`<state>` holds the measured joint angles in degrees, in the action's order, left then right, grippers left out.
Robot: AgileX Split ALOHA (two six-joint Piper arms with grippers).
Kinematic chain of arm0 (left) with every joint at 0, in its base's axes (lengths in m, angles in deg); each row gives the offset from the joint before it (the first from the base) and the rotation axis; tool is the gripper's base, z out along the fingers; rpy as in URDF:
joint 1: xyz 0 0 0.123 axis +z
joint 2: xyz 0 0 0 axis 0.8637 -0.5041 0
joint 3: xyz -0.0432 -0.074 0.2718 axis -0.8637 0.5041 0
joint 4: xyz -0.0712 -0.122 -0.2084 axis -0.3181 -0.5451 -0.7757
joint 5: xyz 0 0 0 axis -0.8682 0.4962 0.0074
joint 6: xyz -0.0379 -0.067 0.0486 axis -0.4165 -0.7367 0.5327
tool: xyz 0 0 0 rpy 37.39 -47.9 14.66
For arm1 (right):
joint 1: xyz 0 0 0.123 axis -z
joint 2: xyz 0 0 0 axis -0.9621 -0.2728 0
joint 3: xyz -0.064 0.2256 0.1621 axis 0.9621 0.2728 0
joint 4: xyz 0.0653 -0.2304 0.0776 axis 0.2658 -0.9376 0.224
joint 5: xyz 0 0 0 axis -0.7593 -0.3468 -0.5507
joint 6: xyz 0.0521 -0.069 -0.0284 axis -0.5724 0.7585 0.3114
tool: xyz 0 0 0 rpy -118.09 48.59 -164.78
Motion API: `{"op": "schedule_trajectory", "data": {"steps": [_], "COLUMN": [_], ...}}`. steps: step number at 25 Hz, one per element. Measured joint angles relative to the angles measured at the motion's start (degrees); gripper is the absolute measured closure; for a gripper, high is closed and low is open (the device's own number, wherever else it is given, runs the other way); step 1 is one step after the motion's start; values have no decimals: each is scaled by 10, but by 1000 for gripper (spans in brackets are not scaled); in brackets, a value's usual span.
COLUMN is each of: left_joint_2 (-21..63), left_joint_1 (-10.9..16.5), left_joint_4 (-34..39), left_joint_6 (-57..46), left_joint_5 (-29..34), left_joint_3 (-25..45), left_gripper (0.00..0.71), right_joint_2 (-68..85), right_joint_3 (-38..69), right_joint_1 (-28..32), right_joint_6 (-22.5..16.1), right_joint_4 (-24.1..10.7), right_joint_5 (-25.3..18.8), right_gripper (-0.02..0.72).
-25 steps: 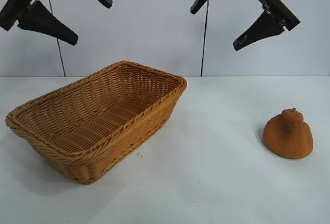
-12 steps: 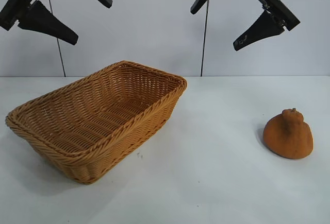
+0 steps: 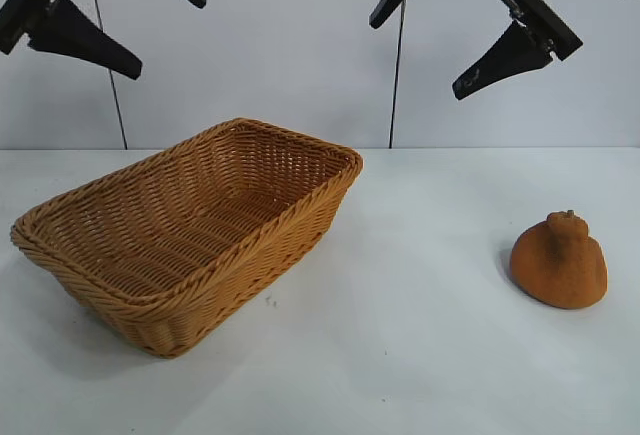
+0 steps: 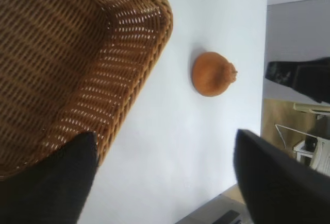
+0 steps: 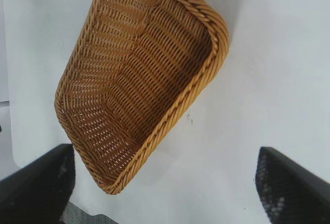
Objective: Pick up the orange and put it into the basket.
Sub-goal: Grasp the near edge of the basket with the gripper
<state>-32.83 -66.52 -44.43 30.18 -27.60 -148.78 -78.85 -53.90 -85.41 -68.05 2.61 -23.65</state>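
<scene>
clearly the orange [image 3: 559,262] sits on the table [image 3: 420,355] well apart from the basket [image 3: 190,230], on its right-arm side, knob pointing up. the right gripper [image 3: 460,30] hangs high above, a little toward the basket from the orange, fingers spread and holding nothing, so it looks the nearer arm. the left gripper [image 3: 115,15] hovers high over the basket's far end, fingers spread too. nothing lies between orange and basket.
</scene>
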Motion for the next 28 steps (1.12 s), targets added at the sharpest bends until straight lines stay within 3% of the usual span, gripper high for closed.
{"op": "schedule_trajectory", "data": {"steps": [5,13,18,28], "left_joint_2": [53,121,115,55], "left_joint_1": [7,7,-8,-39], "left_joint_4": [79,226,236,238], "left_joint_6": [-94,-354,-403,-438], "left_joint_5": [4,-71,-135,-218], "left_joint_3": [37,213,289,295], "left_gripper": [181,181,181,181], "right_joint_2": [0,0,0,0], "right_joint_3": [0,0,0,0], "right_joint_1": [0,0,0,0], "right_joint_6": [0,0,0,1], "right_joint_4": [0,-1,-1,-1], "right_joint_5": [-1,-1,-1,9], "right_gripper": [52,52,52,52]}}
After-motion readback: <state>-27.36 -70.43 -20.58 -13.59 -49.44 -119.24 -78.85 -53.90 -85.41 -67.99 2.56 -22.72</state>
